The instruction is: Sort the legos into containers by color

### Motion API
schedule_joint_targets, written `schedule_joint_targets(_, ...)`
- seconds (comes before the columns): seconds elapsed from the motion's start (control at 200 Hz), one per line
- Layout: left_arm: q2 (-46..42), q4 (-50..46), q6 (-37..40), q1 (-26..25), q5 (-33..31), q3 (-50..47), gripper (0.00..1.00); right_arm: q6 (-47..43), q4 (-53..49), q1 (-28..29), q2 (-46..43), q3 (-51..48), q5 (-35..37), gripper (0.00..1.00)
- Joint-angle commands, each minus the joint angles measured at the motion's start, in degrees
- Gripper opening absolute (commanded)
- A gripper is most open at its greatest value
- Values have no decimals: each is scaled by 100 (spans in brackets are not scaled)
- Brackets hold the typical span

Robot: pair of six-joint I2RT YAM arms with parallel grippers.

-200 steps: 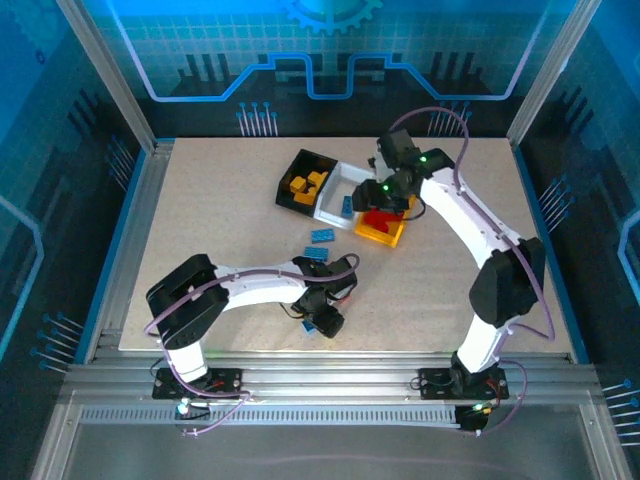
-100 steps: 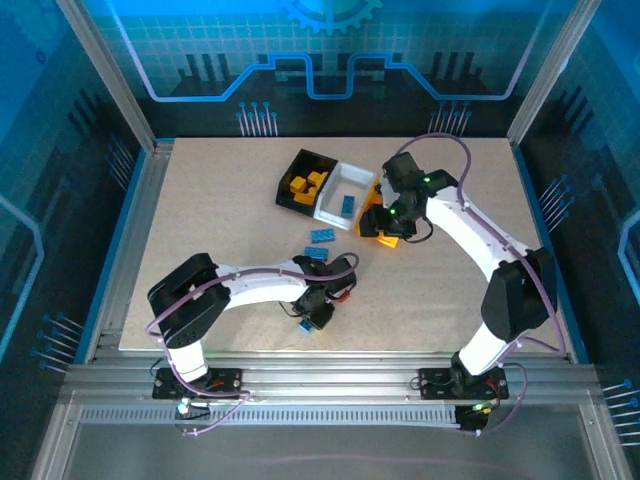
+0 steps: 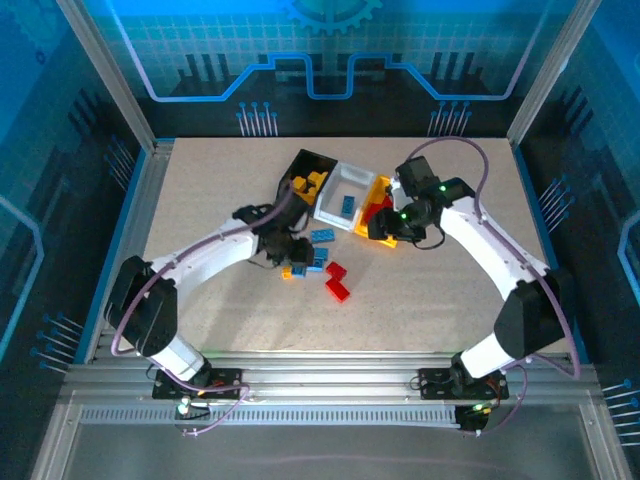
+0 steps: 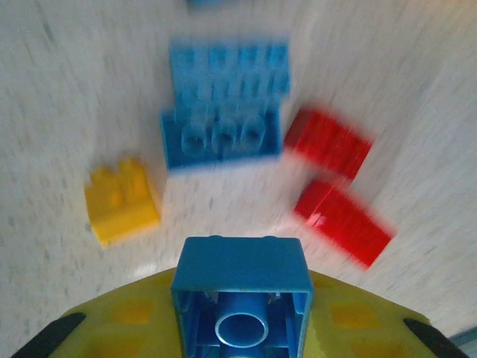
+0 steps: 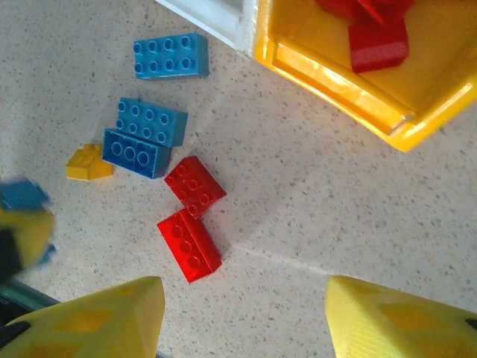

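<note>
On the worktop (image 3: pixel 200 200), in the top view, the white bin (image 3: pixel 328 213) stands with the black bin (image 3: pixel 300 160) touching its left side and the yellow bin (image 3: pixel 381 190) touching its right. The white bin holds 1 blue piece, the black bin holds yellow-orange pieces and the yellow bin holds red ones. In front of the white bin, the loose legos (image 3: pixel 322 238) lie close together: 3 blue, 2 red and 1 yellow-orange. The left hand (image 3: pixel 292 252) hangs over the left end of this group. The right hand (image 3: pixel 385 228) hovers at the near edge of the yellow bin, to the right of the white bin.

In the left wrist view, the left hand is pinching a blue brick (image 4: pixel 242 287) between its yellow fingers (image 4: pixel 127 321), hollow underside toward the camera. Beyond it on the worktop, blurred, lie 2 blue bricks touching each other, 2 red bricks and 1 yellow brick.

In the right wrist view, the right hand's fingers are spread wide with nothing between them, above bare worktop. A corner of the white bin shows at the top edge, touching the yellow bin, which has red bricks inside. Below the white bin lie the 6 loose bricks.
</note>
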Motion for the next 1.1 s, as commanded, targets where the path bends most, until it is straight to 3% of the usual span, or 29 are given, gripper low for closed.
schedule_joint_targets(0.0,390,314,-649,321,680,833,28,201,110,-91,-439,-307,35,60)
schedule_joint_targets(0.325,3222,-536,-772,511,610,4939,28,521,13,-102,-1445,-1083,178,60)
schedule_joint_targets(0.475,4227,-811,-803,512,533,6189,28,629,-170,-106,-1925,-1334,356,60)
schedule_joint_targets(0.665,4671,-632,-865,507,428,6403,29,700,-397,-117,-2360,-1535,452,61)
schedule_joint_targets(1.096,4424,-639,-666,505,439,6180,47,756,-312,-43,-2337,-1649,343,64)
